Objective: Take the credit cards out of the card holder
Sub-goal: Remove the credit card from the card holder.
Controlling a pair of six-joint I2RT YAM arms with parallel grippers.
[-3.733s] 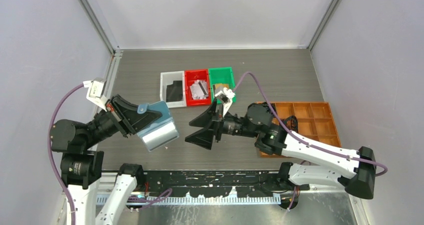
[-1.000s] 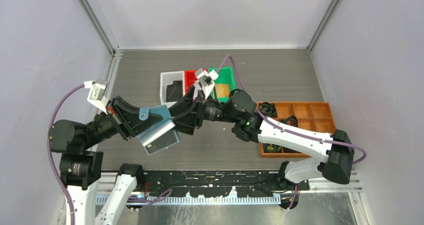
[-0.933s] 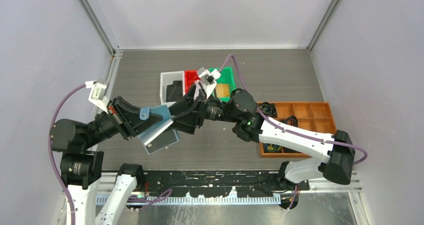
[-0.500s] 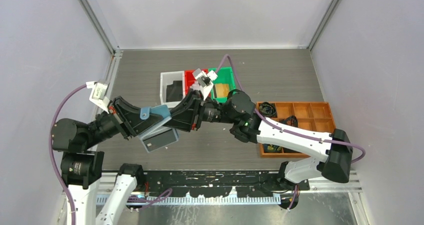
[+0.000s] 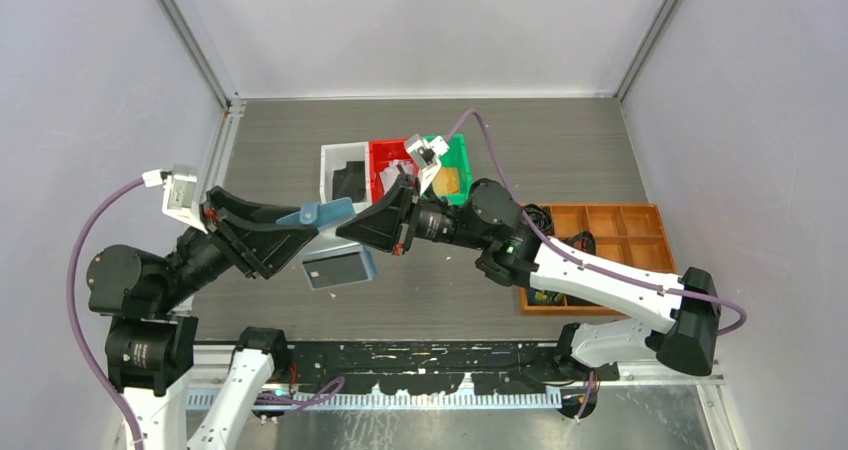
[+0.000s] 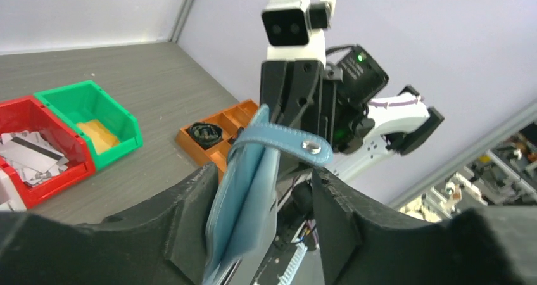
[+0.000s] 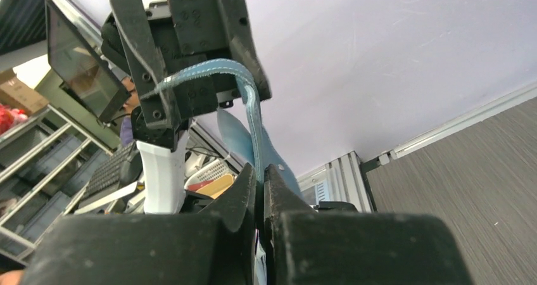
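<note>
My right tool (image 7: 259, 174) is clenched on the upper edge of the wallet (image 5: 335, 215), with the blue leather pinched between its two fingers. My left tool (image 6: 263, 190) is released. Its fingers stand apart with the wallet hanging in the gap, and the snap tab (image 6: 297, 142) arches over from one side. I cannot tell whether the leather touches either of those fingers.

In the top view the two tools meet left of centre, and the wallet is up in the air between them, off the tabletop (image 5: 560, 150). Its lower flap hangs open toward the bottom of the frame, and a dark card (image 5: 338, 267) sits in that flap.

Just above the tools, three bins stand in a row, side by side. The white bin (image 5: 325, 175) holds a black card (image 5: 350, 182), the red bin (image 6: 50, 177) holds silver cards (image 6: 31, 155), and the green bin (image 6: 120, 142) holds a gold card (image 6: 98, 133). My right wrist covers part of the red and green bins from above.

At the right of the frame lies an orange tray (image 5: 600, 207), with black cables (image 5: 540, 217) in its left compartments.
</note>
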